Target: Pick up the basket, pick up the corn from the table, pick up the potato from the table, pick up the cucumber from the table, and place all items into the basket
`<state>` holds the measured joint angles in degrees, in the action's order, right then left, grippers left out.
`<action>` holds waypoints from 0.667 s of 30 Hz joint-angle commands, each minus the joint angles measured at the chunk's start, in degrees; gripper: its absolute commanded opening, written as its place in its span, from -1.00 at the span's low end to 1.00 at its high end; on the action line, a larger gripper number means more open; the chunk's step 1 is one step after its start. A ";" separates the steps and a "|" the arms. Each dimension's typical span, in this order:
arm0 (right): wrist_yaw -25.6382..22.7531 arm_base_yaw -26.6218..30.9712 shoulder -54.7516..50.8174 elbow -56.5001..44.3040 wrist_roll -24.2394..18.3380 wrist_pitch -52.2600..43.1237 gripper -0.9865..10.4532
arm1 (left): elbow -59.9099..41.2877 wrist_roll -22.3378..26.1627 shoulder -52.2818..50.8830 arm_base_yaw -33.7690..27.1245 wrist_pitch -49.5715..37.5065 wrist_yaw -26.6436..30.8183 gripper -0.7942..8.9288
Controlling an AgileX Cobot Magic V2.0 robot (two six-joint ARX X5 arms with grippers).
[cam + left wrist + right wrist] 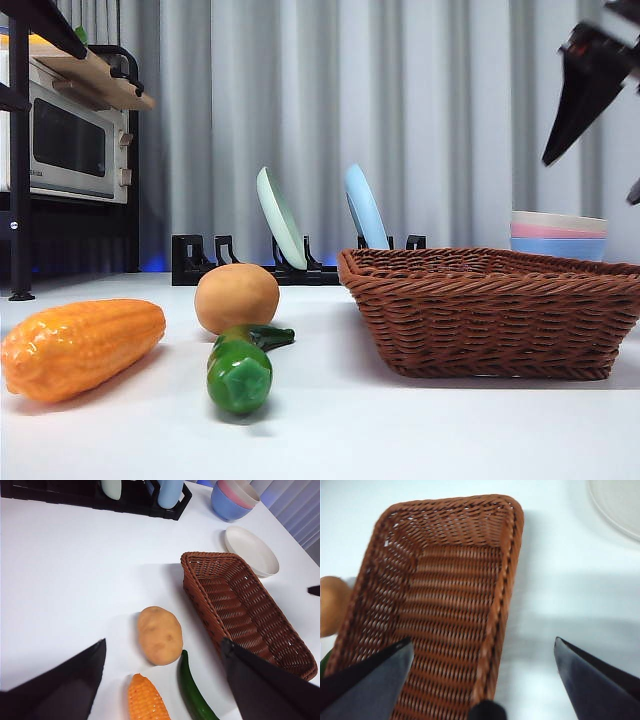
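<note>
The right hand (482,680) hangs over the basket's (500,310) long rim, jaws spread wide and empty. The left hand (162,680), likewise agape, hovers above the corn (82,347), potato (236,297) and cucumber (243,365), which lie close together on the table (400,430) beside the basket.

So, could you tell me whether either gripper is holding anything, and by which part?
Nothing is held: the left gripper and right gripper are both open above the table.
</note>
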<state>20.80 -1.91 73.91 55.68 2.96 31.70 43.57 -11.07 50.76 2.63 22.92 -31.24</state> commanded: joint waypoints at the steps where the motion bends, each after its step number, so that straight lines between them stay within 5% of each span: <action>1: -0.20 -0.09 5.70 2.40 -0.50 -0.07 0.00 | 0.04 0.55 -0.04 0.00 0.39 -0.39 -0.05; 10: -0.09 -1.70 19.98 7.08 -0.50 -0.31 -0.02 | 0.04 0.61 -0.04 0.00 4.26 -0.37 -0.05; 17: -0.07 -2.91 23.58 7.08 0.15 0.22 -0.80 | 0.02 0.61 -0.04 0.00 4.42 -0.35 -0.05; 20: -0.09 -3.04 23.12 7.10 1.27 0.15 -0.86 | 0.04 0.63 -0.04 0.02 4.44 -0.35 -0.06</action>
<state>21.10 -4.89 97.10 62.70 3.53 31.86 43.59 -11.07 50.76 2.63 27.42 -31.27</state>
